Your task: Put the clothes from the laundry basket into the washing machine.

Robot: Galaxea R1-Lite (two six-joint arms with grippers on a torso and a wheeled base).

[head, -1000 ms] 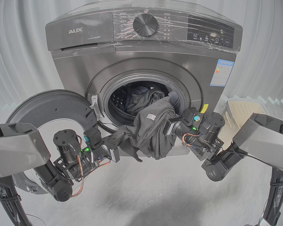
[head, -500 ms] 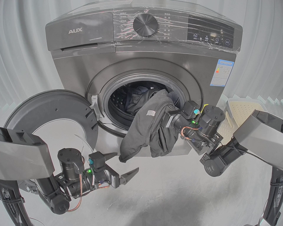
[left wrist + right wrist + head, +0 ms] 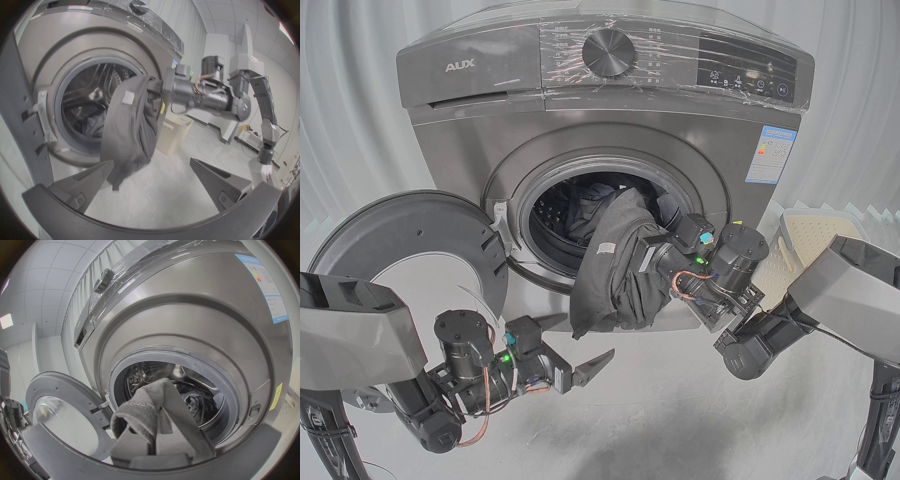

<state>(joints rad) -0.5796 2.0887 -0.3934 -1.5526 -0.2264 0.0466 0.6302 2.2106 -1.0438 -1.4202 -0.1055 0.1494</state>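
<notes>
The right pincer [image 3: 642, 261] is clamped on a dark grey garment [image 3: 609, 275]. The cloth bunches at the pincer's 9 o'clock and hangs toward 7 o'clock, before the open mouth of the washing machine [image 3: 487, 144]. The left pincer [image 3: 581, 345], fingers apart, hovers at the garment's 7 o'clock, clear of it.

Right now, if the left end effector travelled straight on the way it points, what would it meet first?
Most likely the dark grey cloth garment hanging in front of the grey front-loading washing machine: the open left end effector points at its lower folds. Depth is unclear; it might pass just beneath.
</notes>
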